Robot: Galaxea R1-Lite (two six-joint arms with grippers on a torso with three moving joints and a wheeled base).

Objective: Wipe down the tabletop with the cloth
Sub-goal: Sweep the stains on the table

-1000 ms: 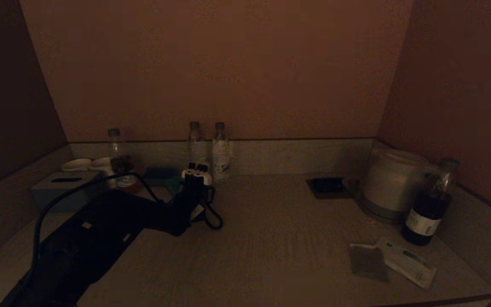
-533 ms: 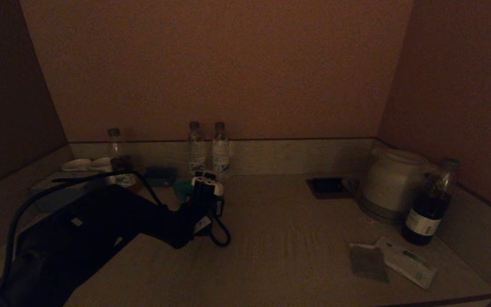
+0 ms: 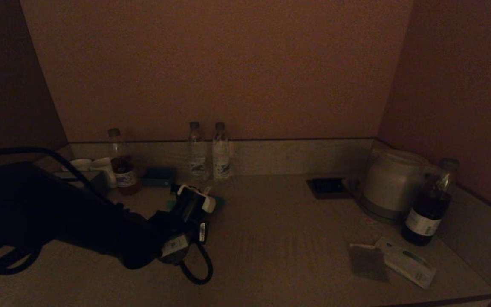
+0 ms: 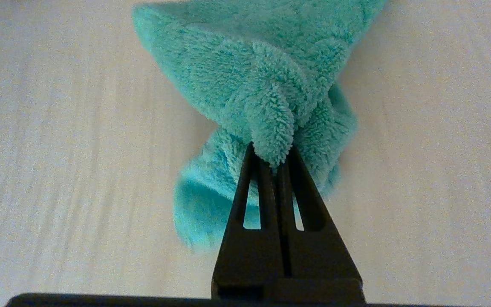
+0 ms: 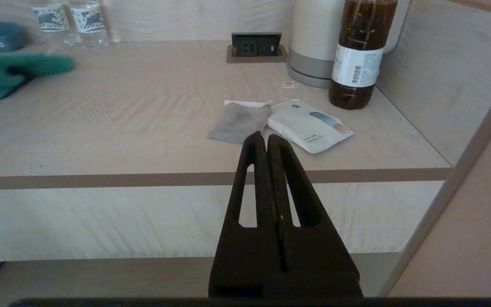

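Pinching bunched fold of teal cloth [image 4: 267, 85], your left gripper [image 4: 271, 160] has fingers clamped tight; cloth drags on surface [image 4: 58, 149] just before twin water bottles [image 3: 209, 149]. Soft, light, floppy: keep pressing flat. Right gripper [image 5: 267, 140] parked off surface's front edge, fingers closed, empty.

We see the left gripper [image 4: 273, 160] with both fingers pressed together, pinching a fold of the teal microfibre cloth [image 4: 254, 81], which lies bunched on the pale wood-grain tabletop [image 4: 58, 149].
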